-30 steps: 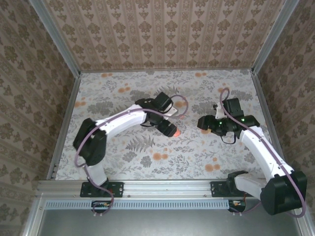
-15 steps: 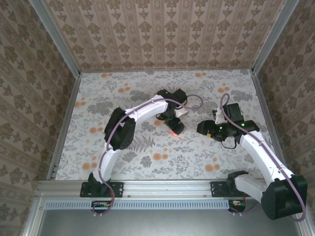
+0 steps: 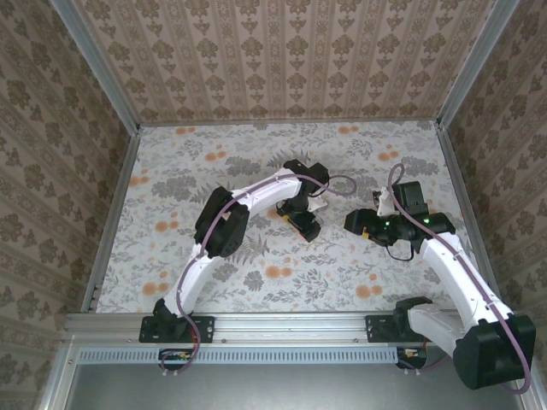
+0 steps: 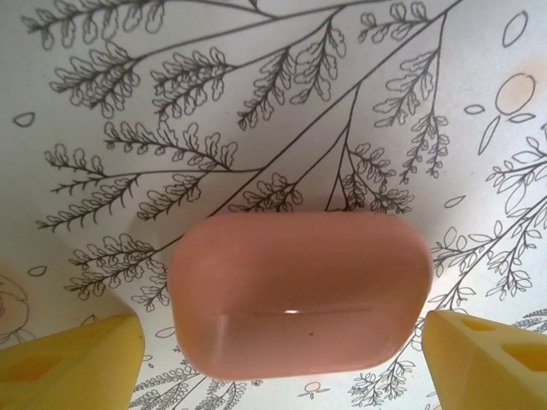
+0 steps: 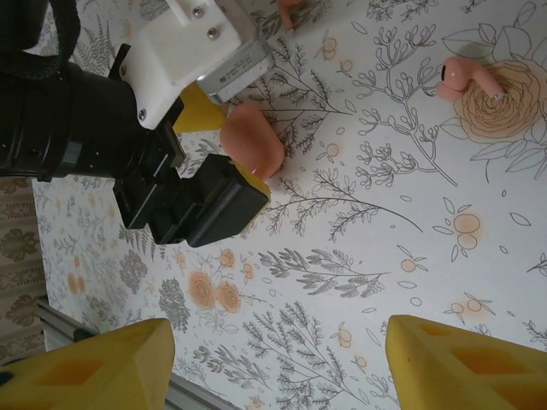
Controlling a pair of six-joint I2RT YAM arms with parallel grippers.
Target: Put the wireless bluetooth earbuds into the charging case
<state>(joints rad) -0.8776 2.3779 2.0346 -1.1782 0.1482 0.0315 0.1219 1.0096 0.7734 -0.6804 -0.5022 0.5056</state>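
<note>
Left tool [image 4: 282, 329]: spread at the counter's [image 3: 171, 171] centre, one yellow finger on each side of the case.
Case [image 4: 299, 299]: lid shut, between those fingers. There is a gap on one side, and the other finger is right at its edge.
Right tool [image 5: 280, 333]: spread wide, holding nothing, just right of the left tool.
Earbud [image 5: 461, 75]: lying on a printed flower, well apart from the case.

The charging case [image 4: 299, 295] is smooth pink plastic with a soft satin sheen; the earbud [image 5: 461, 77] looks glossier. The counter [image 4: 256, 102] wears a matt printed covering, and the fingers [image 4: 77, 363] of the left pincer [image 4: 282, 363] are matt yellow plastic
</note>
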